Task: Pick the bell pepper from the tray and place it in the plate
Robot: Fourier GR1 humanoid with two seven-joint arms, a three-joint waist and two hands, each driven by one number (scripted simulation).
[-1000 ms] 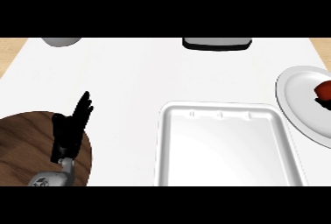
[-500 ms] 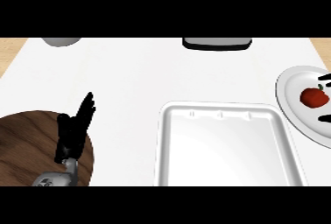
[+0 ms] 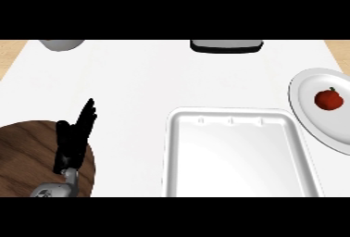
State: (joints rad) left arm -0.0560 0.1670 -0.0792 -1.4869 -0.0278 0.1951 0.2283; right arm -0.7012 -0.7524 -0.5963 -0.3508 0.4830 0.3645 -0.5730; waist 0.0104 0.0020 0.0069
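While the pepper is sitting on the plate, far right of the left hand, the tray between them is holding nothing. That hand is resting spread, fingers straight. Right hand isn't showing. Judging placement done: best keeping clear of the plate.

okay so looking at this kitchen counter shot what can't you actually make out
- Right hand: shows nowhere in the head view.
- Plate: its right part is cut off by the picture's right edge; the bell pepper on it shows fully.
- Grey object and dark object at the far edge: cut off at the top, unidentifiable.
- Left hand: its forearm leaves the bottom edge.
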